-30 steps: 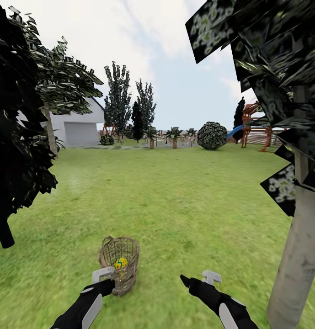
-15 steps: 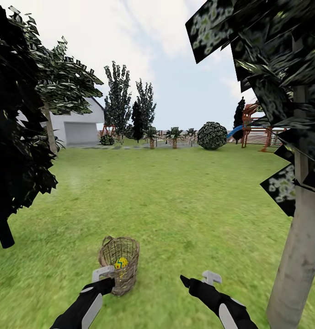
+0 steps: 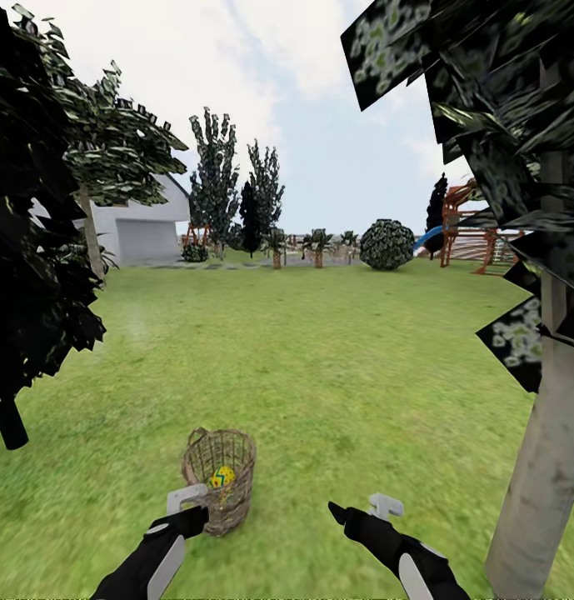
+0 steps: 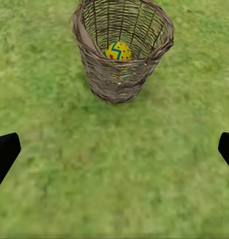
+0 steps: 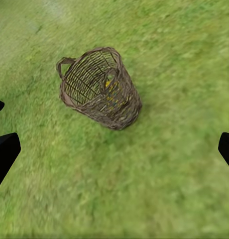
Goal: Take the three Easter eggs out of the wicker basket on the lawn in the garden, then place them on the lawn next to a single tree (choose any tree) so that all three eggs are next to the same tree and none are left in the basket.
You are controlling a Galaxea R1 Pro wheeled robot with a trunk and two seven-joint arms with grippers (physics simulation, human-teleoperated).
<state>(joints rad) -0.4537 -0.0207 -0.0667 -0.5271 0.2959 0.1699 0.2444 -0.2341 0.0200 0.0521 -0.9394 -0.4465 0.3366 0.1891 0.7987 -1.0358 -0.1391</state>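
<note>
The wicker basket (image 3: 220, 482) stands upright on the lawn (image 3: 320, 383), just ahead of my left gripper (image 3: 189, 508). Yellow Easter eggs lie inside it, the clearest with red dots. In the left wrist view the basket (image 4: 122, 74) sits straight ahead with one egg (image 4: 118, 51) against its far wall, and my left gripper (image 4: 114, 152) is open, well short of it. My right gripper (image 3: 361, 508) is open and hovers over bare grass to the basket's right. In the right wrist view the basket (image 5: 99, 89) shows from the side. The pale grey tree (image 3: 545, 475) rises close on my right.
A dark tree with a thin black trunk (image 3: 7, 421) stands at the left. Wide open grass stretches ahead to a white garage (image 3: 145, 237), a round bush (image 3: 386, 244), a playset (image 3: 466, 225) and a fence. Low foliage (image 3: 520, 333) hangs off the grey tree.
The whole head view has shifted slightly, so the camera moved a little. The basket, eggs and both grippers keep their places.
</note>
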